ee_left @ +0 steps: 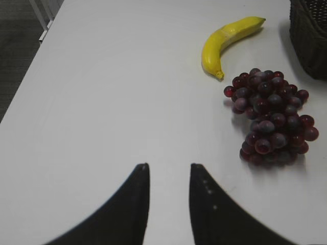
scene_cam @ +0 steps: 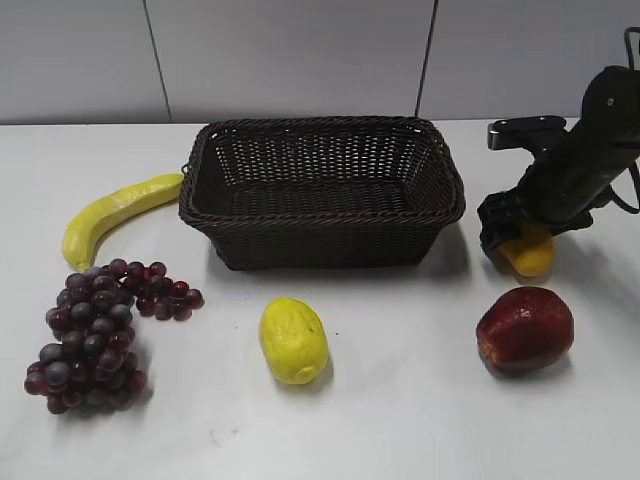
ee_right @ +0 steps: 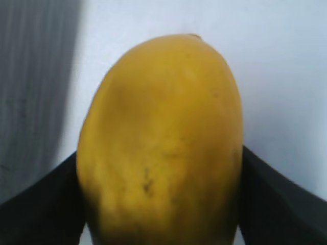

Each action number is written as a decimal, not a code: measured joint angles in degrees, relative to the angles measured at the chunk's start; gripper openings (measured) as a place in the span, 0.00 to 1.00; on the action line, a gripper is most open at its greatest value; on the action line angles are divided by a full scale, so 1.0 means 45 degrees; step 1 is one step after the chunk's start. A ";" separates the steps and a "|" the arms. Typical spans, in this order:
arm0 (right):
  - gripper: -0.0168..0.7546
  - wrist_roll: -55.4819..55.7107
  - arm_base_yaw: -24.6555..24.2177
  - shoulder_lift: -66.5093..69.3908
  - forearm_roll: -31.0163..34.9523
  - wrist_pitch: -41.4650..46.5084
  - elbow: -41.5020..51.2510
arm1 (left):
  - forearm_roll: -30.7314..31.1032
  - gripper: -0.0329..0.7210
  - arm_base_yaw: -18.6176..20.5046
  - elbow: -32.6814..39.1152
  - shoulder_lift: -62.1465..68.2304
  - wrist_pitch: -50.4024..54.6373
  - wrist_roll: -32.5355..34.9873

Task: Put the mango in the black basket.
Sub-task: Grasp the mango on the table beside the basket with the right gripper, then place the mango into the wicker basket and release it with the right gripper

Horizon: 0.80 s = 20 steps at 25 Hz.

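Observation:
The orange-yellow mango (scene_cam: 531, 252) lies on the table to the right of the black basket (scene_cam: 322, 193). My right gripper (scene_cam: 512, 228) comes down on it from the right. In the right wrist view the mango (ee_right: 161, 138) fills the frame, and the right gripper (ee_right: 161, 204) has a black finger pressed against each side of it. My left gripper (ee_left: 167, 171) is open and empty over bare white table; it does not show in the exterior view. The basket is empty, and its corner shows in the left wrist view (ee_left: 309, 35).
A pale yellow ridged fruit (scene_cam: 293, 340) lies in front of the basket. A red apple (scene_cam: 525, 329) lies at the front right. A banana (scene_cam: 115, 213) and a bunch of dark red grapes (scene_cam: 95, 330) lie at the left; both also show in the left wrist view, banana (ee_left: 227, 42) and grapes (ee_left: 271, 117).

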 joint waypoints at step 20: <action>0.76 -0.0010 0.2576 -0.1126 -0.0052 0.4977 -0.7708 | 0.0000 0.31 0.0000 0.0000 0.0000 0.0000 0.0000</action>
